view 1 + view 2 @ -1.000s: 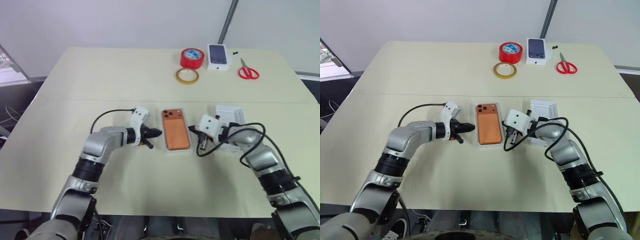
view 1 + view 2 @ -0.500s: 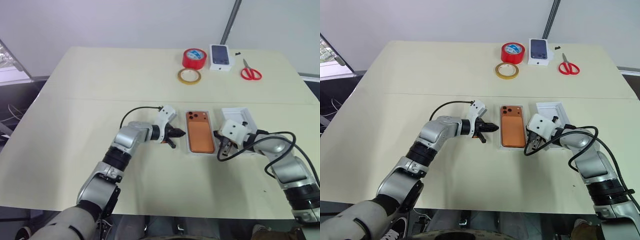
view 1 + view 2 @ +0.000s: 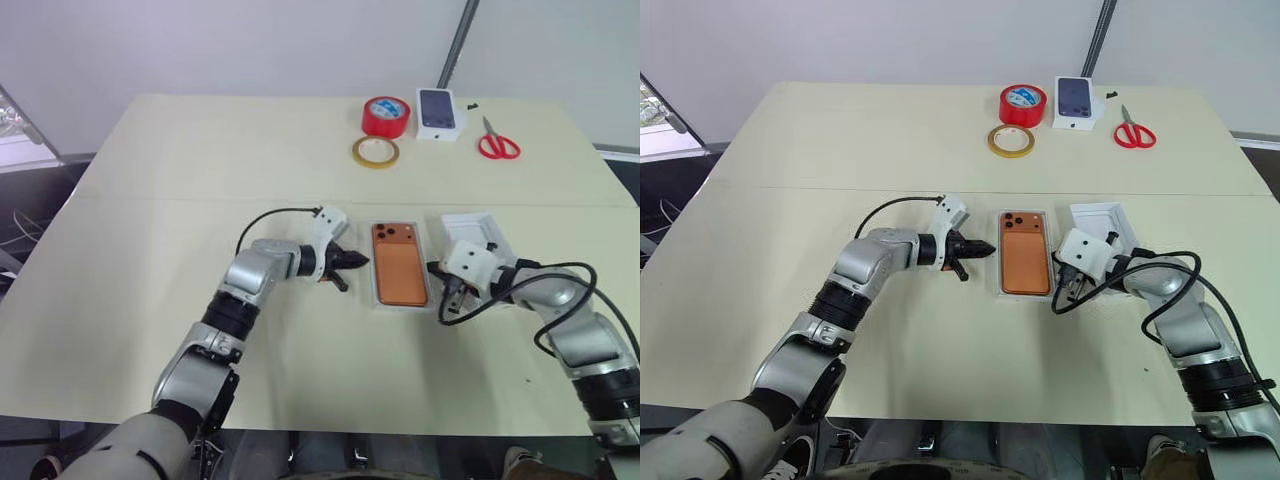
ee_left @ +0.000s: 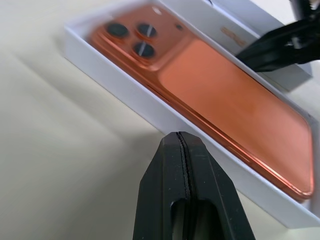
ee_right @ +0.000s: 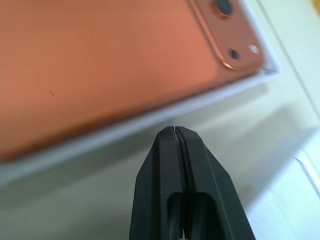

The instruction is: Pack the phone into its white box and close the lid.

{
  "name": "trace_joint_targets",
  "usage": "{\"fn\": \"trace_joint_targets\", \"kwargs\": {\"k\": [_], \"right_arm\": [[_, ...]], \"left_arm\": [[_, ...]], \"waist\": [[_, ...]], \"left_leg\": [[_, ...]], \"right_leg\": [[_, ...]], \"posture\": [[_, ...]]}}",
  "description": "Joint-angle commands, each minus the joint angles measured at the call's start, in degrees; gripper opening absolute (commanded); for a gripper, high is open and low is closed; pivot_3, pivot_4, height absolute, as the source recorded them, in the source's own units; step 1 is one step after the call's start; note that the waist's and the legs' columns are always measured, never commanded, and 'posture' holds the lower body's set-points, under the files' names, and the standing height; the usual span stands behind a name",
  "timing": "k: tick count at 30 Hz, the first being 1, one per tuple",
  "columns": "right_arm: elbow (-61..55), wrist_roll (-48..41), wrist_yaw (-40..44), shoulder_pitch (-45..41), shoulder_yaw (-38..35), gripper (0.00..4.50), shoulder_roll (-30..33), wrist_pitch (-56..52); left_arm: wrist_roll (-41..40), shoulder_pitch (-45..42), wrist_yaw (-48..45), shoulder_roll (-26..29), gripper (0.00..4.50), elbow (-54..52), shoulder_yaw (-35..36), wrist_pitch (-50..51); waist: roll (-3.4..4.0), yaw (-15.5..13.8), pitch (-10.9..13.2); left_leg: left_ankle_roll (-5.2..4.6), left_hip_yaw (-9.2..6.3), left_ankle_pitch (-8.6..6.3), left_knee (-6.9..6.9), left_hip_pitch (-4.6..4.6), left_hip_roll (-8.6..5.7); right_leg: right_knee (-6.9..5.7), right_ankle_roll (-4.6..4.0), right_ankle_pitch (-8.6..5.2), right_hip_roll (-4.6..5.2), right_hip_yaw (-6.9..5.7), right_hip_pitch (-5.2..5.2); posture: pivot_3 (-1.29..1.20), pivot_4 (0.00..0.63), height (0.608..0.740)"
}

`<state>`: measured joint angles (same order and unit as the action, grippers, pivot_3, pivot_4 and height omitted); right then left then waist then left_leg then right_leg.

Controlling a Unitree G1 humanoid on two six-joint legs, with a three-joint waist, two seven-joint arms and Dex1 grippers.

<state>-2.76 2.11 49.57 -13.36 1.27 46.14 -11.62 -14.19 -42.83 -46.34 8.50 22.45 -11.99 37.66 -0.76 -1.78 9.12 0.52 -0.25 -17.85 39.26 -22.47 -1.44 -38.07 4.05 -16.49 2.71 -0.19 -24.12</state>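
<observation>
The orange phone [image 3: 399, 277] lies back up, lenses at the far end, inside the white box [image 3: 376, 290] at mid table. My left gripper [image 3: 358, 262] is shut and empty, its tip just off the box's left wall, also seen close up [image 4: 180, 135] beside the phone [image 4: 225, 95]. On the other side my right gripper [image 3: 446, 298] is shut on nothing, pointing at the box's right wall [image 5: 125, 127]. The lid [image 3: 474, 228] lies inner face up just right of the box, partly hidden behind my right wrist.
At the table's far side stand a red tape roll [image 3: 386, 115], a tan tape ring [image 3: 375, 152], a small white box with a dark phone picture [image 3: 439, 111] and red scissors [image 3: 497, 145]. Cables loop off both wrists.
The box shifted right as my arms moved. Both grippers stay shut on either side of the box, the right one a little farther from it than a second ago.
</observation>
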Motion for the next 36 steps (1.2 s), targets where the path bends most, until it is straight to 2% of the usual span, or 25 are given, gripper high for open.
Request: {"fn": "trace_joint_targets", "kwargs": {"k": [1,2,3,5,7,10,12,15,17,20,21,26,34,36], "right_arm": [[-2.58,-3.01,-0.52,-0.61,-4.15,0.03,0.58,-0.82],[-3.16,-5.29,0.32,-0.72,-5.28,0.03,0.38,-3.21],[-4.36,-9.23,1.1,-1.05,-7.31,0.26,-0.41,-7.27],[-5.86,-11.58,0.87,-0.68,-9.44,0.94,-0.36,-9.73],[-7.36,-12.8,-0.44,0.16,-11.03,1.99,-0.73,-10.71],[-14.07,-18.32,-6.07,1.64,-14.09,3.54,-6.46,-17.42],[-18.31,-19.0,-10.11,3.91,-14.03,4.49,-9.46,-22.48],[-23.15,-16.19,-14.23,7.84,-12.5,4.49,-10.38,-24.95],[-24.73,-15.63,-18.58,8.77,-13.78,4.49,-11.32,-30.2],[-27.13,-16.44,-27.33,6.99,-17.68,4.49,-16.03,-41.84],[-28.23,-15.81,-28.76,6.55,-16.94,4.49,-16.05,-44.51],[-33.33,-19.6,-29.7,2.18,-14.75,4.49,-16.68,-57.88],[-24.96,-21.52,-25.65,-9.3,-8.05,4.49,-5.6,-69.05],[-20.76,-21.68,-25.68,-12.65,-7.85,4.49,-5.05,-72.14]], "left_arm": [[-0.39,-0.34,-0.15,1.75,0.0,-0.66,2.61,-2.3],[-0.55,-0.04,-0.55,2.23,0.0,-1.29,2.74,-2.61],[-1.44,0.32,-1.26,2.69,0.25,-2.41,3.3,-2.05],[-2.92,1.91,-4.2,4.54,0.89,-5.99,4.01,-3.5],[-1.92,3.43,-5.69,6.57,1.95,-7.97,3.75,-7.83],[-1.81,6.23,-8.7,9.7,3.47,-10.28,4.64,-14.59],[-2.52,7.75,-9.23,11.13,4.44,-11.39,5.79,-16.67],[-2.59,9.95,-11.36,13.18,4.44,-12.46,6.52,-21.12],[-1.96,11.59,-12.06,14.03,4.44,-13.0,7.37,-27.69],[-2.31,13.71,-14.82,14.8,4.44,-12.16,8.85,-37.6],[-2.63,14.1,-15.74,15.18,4.44,-11.72,9.11,-39.2],[-4.48,14.74,-20.59,16.64,4.44,-9.48,10.54,-45.92],[-5.62,15.36,-27.57,19.16,4.44,-7.32,9.64,-47.93],[-5.39,15.91,-27.58,18.86,4.44,-7.58,9.38,-48.46]], "waist": [[0.0,0.23,0.0],[0.0,0.3,0.0],[0.0,0.34,0.0],[0.0,0.49,0.0],[0.0,0.98,0.0],[0.01,1.23,-0.01],[0.03,1.24,-0.02],[0.07,1.1,-0.04],[0.07,1.08,-0.04],[0.07,1.08,-0.04],[0.07,1.08,-0.04],[0.11,1.57,-0.06],[0.12,1.51,-0.06],[0.12,1.56,-0.06]], "left_leg": [[0.0,0.0,0.0,0.0,0.0,0.0],[0.01,0.0,0.0,0.0,0.0,0.0],[0.01,0.0,0.0,0.0,0.0,0.0],[0.01,-0.01,0.0,0.0,0.0,0.01],[0.01,-0.01,0.01,-0.01,0.0,0.02],[0.04,-0.03,0.02,-0.02,0.01,0.05],[0.06,-0.03,0.03,-0.05,0.06,0.1],[-0.08,-0.03,-0.05,-0.06,0.05,0.09],[-0.19,-0.02,-0.11,-0.05,0.03,0.08],[-0.2,-0.02,-0.12,-0.05,0.04,0.09],[-0.2,-0.02,-0.12,-0.05,0.04,0.09],[-0.26,-0.01,-0.15,-0.06,0.03,0.09],[-0.33,-0.01,-0.19,-0.06,0.02,0.08],[-0.35,-0.01,-0.19,-0.05,0.02,0.08]], "right_leg": [[-0.01,0.0,0.0,0.0,0.0,0.0],[-0.01,0.0,0.0,0.0,0.0,0.0],[-0.01,0.0,0.0,0.0,0.0,0.0],[-0.02,0.0,0.0,0.0,0.0,0.0],[-0.02,0.0,0.0,0.0,0.0,0.0],[-0.03,0.0,0.0,0.0,0.0,0.0],[-0.07,0.0,0.0,-0.02,0.01,0.0],[-0.08,0.0,0.0,0.0,0.01,-0.01],[-0.05,0.0,0.0,0.01,0.02,-0.01],[-0.06,-0.01,0.0,0.03,0.02,-0.02],[-0.06,-0.01,0.0,0.02,0.02,-0.03],[-0.07,-0.01,0.0,0.02,0.02,-0.06],[-0.06,-0.01,0.0,0.01,0.01,-0.05],[-0.05,-0.01,0.0,0.01,0.01,-0.04]], "posture": [[0.0,0.15,0.74],[0.0,0.15,0.74],[0.0,0.15,0.74],[0.0,0.15,0.74],[0.0,0.15,0.74],[0.0,0.15,0.74],[0.0,0.15,0.74],[0.0,0.15,0.74],[0.0,0.15,0.74],[0.0,0.15,0.74],[0.0,0.15,0.74],[0.0,0.15,0.74],[0.0,0.15,0.74],[0.0,0.15,0.74]]}}
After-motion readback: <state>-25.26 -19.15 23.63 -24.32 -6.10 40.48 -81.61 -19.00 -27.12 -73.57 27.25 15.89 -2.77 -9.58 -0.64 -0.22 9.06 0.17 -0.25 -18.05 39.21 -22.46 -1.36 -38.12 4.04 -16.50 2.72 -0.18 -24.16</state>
